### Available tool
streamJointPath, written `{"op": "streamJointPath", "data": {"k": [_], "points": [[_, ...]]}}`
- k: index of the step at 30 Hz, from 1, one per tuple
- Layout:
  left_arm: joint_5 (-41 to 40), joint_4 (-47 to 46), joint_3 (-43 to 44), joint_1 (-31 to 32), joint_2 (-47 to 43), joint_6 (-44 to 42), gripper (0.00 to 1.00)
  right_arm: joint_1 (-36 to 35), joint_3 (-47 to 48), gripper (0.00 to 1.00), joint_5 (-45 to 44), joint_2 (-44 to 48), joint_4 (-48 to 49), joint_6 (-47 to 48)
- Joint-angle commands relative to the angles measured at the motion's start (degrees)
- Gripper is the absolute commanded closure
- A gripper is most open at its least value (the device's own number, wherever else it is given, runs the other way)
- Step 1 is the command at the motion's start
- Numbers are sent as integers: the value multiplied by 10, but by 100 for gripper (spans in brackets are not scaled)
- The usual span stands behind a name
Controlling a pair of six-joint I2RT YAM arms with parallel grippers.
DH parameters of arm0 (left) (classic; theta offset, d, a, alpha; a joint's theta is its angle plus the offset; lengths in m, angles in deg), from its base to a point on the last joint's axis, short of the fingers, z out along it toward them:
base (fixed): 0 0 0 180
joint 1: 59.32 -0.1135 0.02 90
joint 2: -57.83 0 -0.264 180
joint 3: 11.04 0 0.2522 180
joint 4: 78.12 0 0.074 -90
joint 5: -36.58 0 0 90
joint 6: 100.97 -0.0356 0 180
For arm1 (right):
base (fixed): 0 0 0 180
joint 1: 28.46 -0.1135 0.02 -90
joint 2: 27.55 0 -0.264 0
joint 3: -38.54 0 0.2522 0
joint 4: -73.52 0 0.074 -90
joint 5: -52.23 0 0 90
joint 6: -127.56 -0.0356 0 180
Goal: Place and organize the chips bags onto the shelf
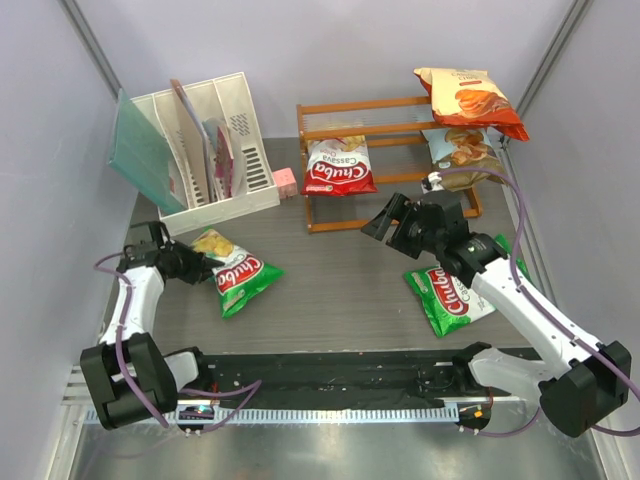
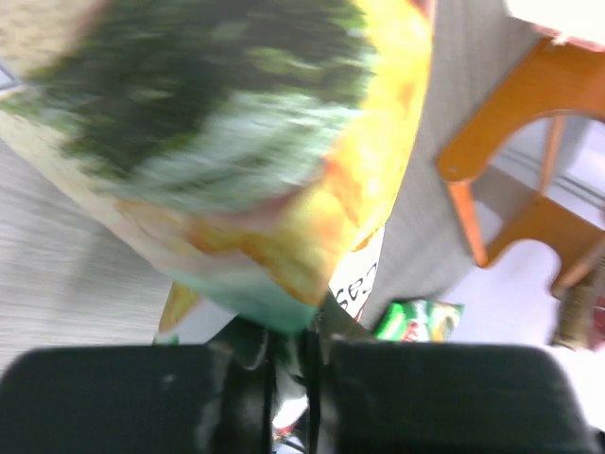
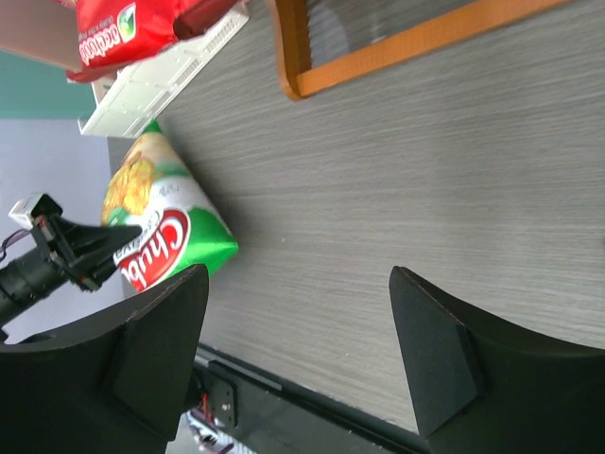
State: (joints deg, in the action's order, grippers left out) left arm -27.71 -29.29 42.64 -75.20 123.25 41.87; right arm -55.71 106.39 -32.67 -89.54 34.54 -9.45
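Left fingers (image 2: 255,374): clenched on the edge of a green chips bag (image 1: 240,277), the foil pinched between them; the left wrist view is blurred and filled by the bag's yellow and green print. From above, this bag lies at the left of the table (image 1: 340,285), just in front of the white file organizer (image 1: 215,150), with the fingers at its upper left edge. Whether the bag is lifted clear of the surface cannot be determined. Right fingers (image 3: 156,345): spread wide, nothing between them, hanging over bare table just in front of the shelf (image 1: 400,104). A second green bag (image 1: 450,298) lies flat at the right of the table, partly under the right arm. The shelf stands at the far right of the table. A red bag (image 1: 340,165) stands upright at the left end of its lower tiers. A light-blue and brown bag (image 1: 462,146) sits at the right end of the middle tier. A cream and orange-red bag (image 1: 470,100) lies on the top tier, overhanging the right end. A small pink item (image 1: 285,180) sits between organizer and shelf.
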Motion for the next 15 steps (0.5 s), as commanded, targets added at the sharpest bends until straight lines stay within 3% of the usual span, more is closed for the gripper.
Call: {"op": "streamJointPath", "data": {"k": [1, 6, 10, 15], "points": [[34, -20, 11, 8, 22, 67, 100, 1, -16, 18, 58, 0, 38, -31], [7, -46, 10, 42, 12, 118, 100, 2, -22, 18, 111, -42, 59, -55], [-8, -126, -32, 85, -5, 179, 100, -3, -38, 18, 150, -80, 141, -96], [-38, -157, -36, 131, 7, 195, 100, -58, -24, 18, 131, -135, 191, -100]]}}
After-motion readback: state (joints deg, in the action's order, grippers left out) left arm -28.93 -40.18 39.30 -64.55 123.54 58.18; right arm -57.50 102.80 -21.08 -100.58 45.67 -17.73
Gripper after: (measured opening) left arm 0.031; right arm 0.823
